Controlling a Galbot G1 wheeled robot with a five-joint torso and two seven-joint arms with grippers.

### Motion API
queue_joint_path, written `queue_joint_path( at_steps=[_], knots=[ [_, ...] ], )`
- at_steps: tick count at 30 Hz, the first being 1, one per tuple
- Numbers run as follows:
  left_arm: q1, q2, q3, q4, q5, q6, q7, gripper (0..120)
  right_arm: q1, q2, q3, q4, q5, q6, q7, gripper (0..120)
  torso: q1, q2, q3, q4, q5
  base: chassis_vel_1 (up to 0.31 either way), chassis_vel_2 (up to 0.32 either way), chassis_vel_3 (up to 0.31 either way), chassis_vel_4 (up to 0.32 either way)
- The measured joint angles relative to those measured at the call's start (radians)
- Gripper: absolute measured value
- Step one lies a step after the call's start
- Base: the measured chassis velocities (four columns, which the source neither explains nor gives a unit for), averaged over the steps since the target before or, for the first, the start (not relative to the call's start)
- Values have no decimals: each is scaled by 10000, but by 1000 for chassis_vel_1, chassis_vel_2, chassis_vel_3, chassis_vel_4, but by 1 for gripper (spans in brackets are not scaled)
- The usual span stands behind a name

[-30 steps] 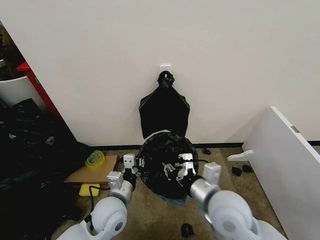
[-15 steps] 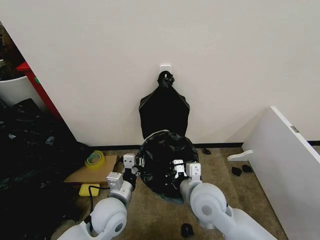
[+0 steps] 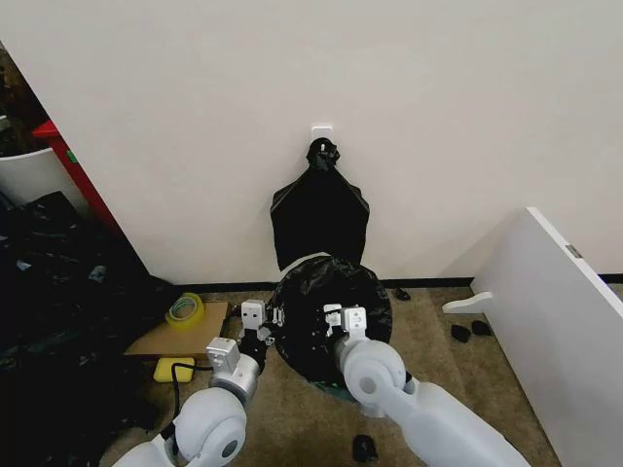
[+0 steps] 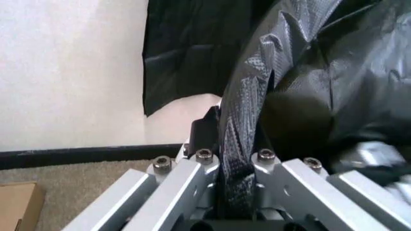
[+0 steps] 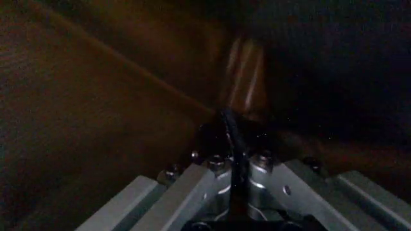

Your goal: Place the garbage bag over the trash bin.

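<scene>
The right gripper [image 3: 338, 319], clamped on a fold of the garbage bag [image 3: 313, 292], has swung in from the bag's right side toward its middle, pushing that plastic downward.

Bare brown carpet [image 3: 438, 336] lies open to the right of the glossy black garbage bag [image 3: 321, 292], up to the leaning white board [image 3: 565, 331]. On the left, a flat cardboard sheet [image 3: 180, 339] with a yellow tape roll [image 3: 184, 308] crowds the floor. The white wall [image 3: 438, 146] stands just behind.
</scene>
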Motion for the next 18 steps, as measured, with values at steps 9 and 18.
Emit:
queue_joint_path(
  at_steps=[9, 18],
  knots=[
    [197, 47, -54, -142, 5, -13, 87, 1, 596, 436, -216, -1229, -1046, 655, -763, 0, 0, 0, 0, 0, 1, 0, 0, 0, 0],
    [147, 2, -80, 333, 987, -482, 424, 1, 549, -159, -135, 707, 1430, -711, 810, 0, 0, 0, 0, -2, 2, 0, 0, 0, 0]
  ],
)
